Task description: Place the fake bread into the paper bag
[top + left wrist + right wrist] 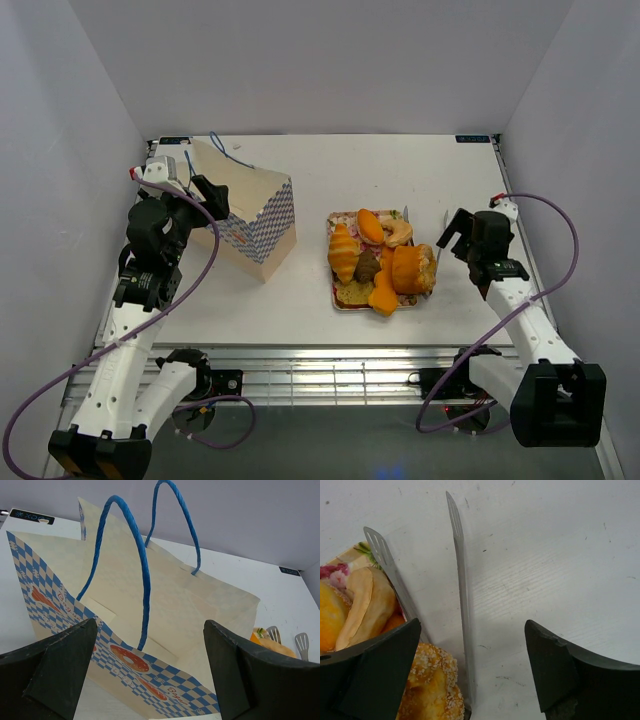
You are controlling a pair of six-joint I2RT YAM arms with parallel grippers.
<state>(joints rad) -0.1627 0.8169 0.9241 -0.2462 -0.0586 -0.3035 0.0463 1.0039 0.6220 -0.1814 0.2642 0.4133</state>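
Observation:
The fake bread (378,262) lies piled on a floral tray (340,217) at the table's middle: a croissant (343,252), a seeded loaf chunk (412,268) and several orange and brown pieces. The paper bag (252,218) stands open to the tray's left, its blue handles (142,565) up. My left gripper (208,192) is open just left of the bag, and in the left wrist view it (150,625) looks into the bag's mouth (185,605). My right gripper (453,236) is open beside the tray's right edge, with nothing held. The seeded roll (432,685) sits by its left finger.
Metal tongs (462,580) lie on the table at the tray's right edge, one arm running between my right gripper's fingers (547,665). Grey walls enclose the white table (400,170) on three sides. A metal rail (320,365) runs along the near edge.

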